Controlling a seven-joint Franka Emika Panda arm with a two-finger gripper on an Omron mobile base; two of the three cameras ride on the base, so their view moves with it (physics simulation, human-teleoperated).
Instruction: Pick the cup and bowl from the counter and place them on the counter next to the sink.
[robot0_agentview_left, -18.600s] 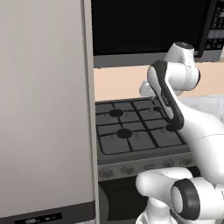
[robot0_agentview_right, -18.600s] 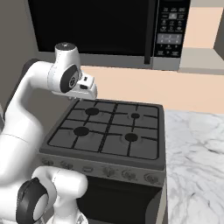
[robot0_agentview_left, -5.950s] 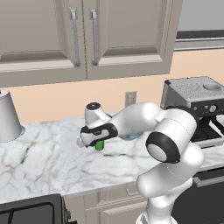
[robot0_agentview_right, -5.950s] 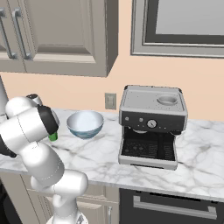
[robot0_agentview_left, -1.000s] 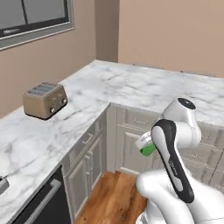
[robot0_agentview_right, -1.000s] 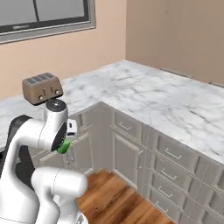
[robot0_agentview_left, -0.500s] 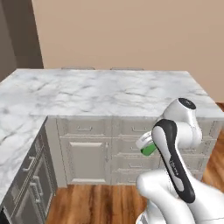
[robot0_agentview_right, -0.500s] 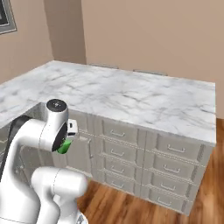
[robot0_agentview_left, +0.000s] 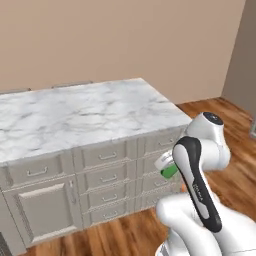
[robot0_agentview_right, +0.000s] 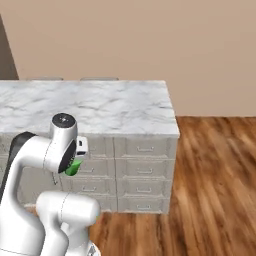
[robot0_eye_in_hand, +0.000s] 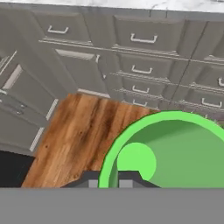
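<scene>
The cup (robot0_agentview_left: 169, 171) is a small bright green tumbler held in the air, tucked close against my own arm, in front of the cabinet drawers. My gripper (robot0_agentview_left: 166, 165) is shut on it. From the other side the cup (robot0_agentview_right: 74, 167) peeks out beside the wrist, below the gripper (robot0_agentview_right: 77, 159). In the hand view the cup's (robot0_eye_in_hand: 175, 153) open mouth is large at the lower right, with the fingertips (robot0_eye_in_hand: 127, 181) on its rim. The white marble counter (robot0_agentview_left: 75, 115) lies ahead. The bowl and the sink are out of view.
Beige-grey drawers (robot0_agentview_left: 107, 170) with slim handles run under the counter (robot0_agentview_right: 100, 105). Wooden floor (robot0_agentview_right: 210, 180) spreads to the right of the counter's end. A plain tan wall (robot0_agentview_left: 125, 40) stands behind.
The whole scene has slid across both base views as the base moves; the counter's right end and open floor have come into sight. The cup stays in my shut gripper.
</scene>
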